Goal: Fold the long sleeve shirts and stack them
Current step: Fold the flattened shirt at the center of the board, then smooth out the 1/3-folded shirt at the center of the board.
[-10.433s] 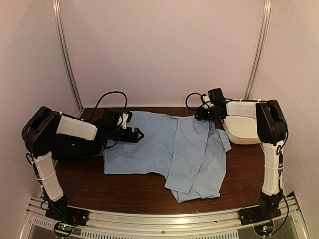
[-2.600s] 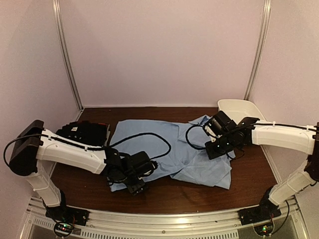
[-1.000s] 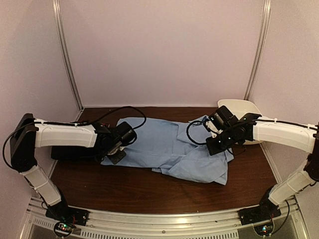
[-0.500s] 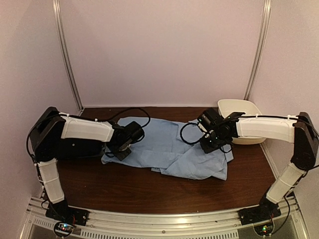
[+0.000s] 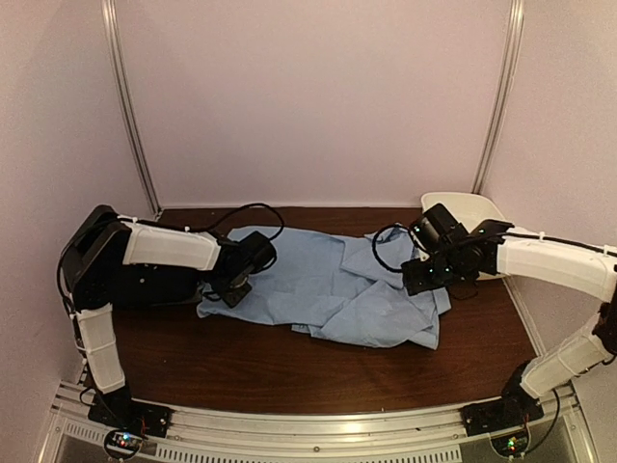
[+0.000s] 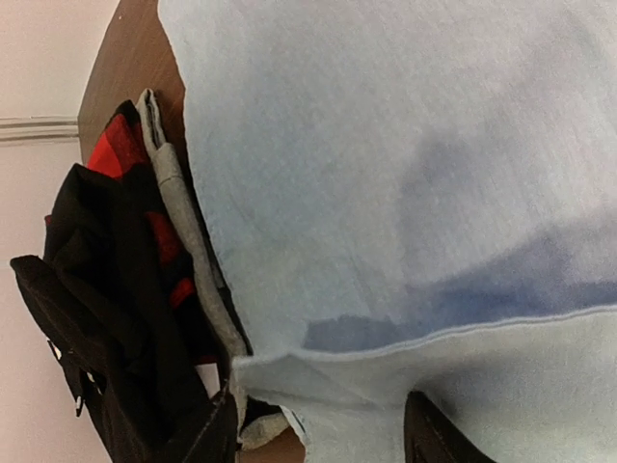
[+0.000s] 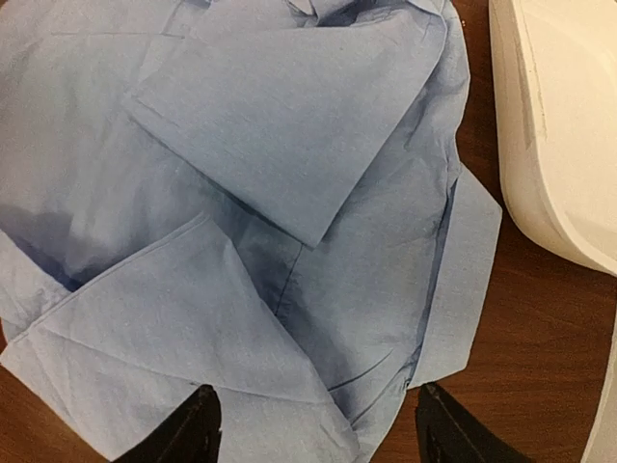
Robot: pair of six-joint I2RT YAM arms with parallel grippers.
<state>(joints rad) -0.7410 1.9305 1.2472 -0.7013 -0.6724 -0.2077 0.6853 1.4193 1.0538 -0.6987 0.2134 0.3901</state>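
Light blue collared button-up cloth shirt (image 5: pixel 333 289) lies spread across the middle of the dark brown wooden tabletop (image 5: pixel 289 371), part-folded at best. In the right wrist view we see one panel turned in over the body, with loose creased layers below it. The outline is ragged, not a tidy rectangle.

Left gripper (image 5: pixel 229 289) sits low at the shirt's left edge. From its wrist camera the two fingers stand apart with blue cloth under them, and we can make out nothing pinched. Right gripper (image 5: pixel 417 278) hangs over the shirt's right side, fingers likewise spread and holding nothing.

Black, red-and-black and grey garments lie layered in a pile at the left edge of the tabletop, touching the blue hem. White oval plastic tub (image 7: pixel 549 125) stands just beside the blue shirt's right edge.

Our judgement: early to middle — blue shirt needs squaring and more folds, black one already on the stack at the left
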